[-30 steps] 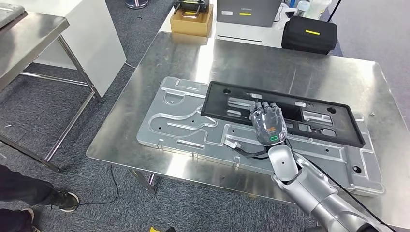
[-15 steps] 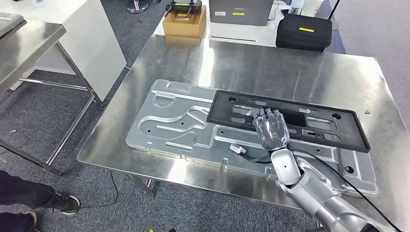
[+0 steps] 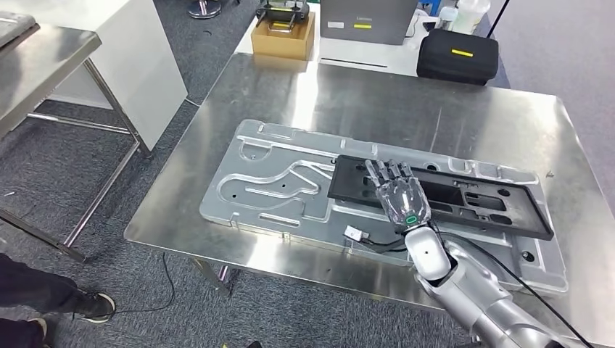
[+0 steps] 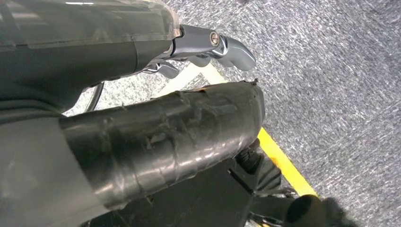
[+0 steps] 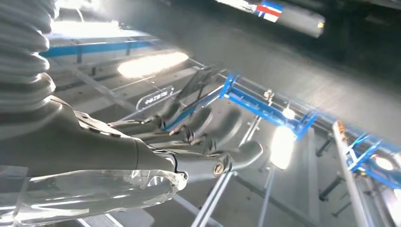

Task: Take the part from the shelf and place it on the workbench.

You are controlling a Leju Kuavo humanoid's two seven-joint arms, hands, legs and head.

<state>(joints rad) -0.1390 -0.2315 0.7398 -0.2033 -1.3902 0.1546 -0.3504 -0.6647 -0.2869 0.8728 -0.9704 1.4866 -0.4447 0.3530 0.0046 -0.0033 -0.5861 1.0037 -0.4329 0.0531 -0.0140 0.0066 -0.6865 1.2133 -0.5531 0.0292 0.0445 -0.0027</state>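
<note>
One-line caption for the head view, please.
Right hand moves, fingers extended, just above a black frame part lying across a grey metal plate on the steel workbench.

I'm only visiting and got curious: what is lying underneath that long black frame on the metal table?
The black frame lies on a large silver plate with winding grooves, which sits on the workbench. The right hand is moving just above the frame. The plate's surface beneath the frame is mostly hidden.
</note>
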